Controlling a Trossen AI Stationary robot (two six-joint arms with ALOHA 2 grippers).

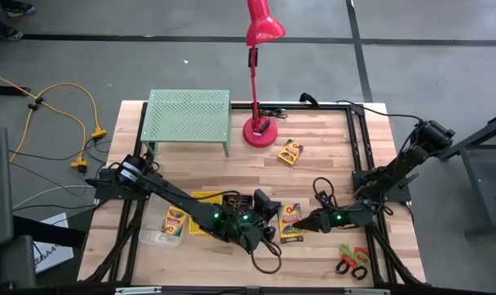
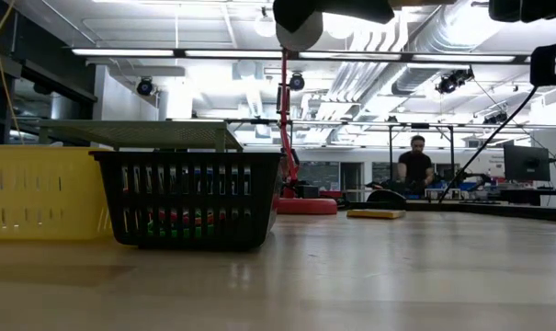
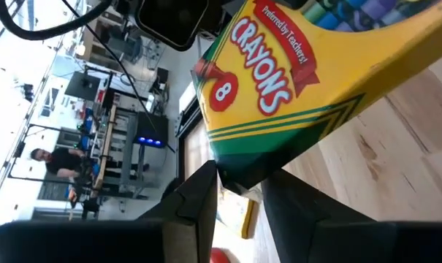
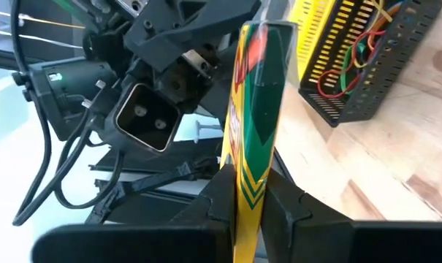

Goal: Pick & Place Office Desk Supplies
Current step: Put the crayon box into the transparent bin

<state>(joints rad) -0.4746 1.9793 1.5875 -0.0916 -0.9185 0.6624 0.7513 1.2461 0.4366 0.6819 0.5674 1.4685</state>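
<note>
Wooden table (image 1: pixel 329 139), one crayon box (image 1: pixel 290 221) near its front middle gripped edge-on by the right gripper, left gripper (image 3: pixel 239 191) part open at its corner, box bottom hidden by fingers, "CRAYONS", "8", "Preferred by Teachers!" readable.

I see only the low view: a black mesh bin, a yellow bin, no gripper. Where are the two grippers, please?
Observer: Both are at one crayon box. The left gripper is part open at its corner and the right gripper clamps its thin edge.
Operator: Is this box lying down?
Observer: No. The right wrist view shows it standing on edge between the fingers.
Operator: And the scissors? I cannot find them.
Observer: The scissors lie flat by the front edge, on the right arm's side, with no gripper touching them.
</note>
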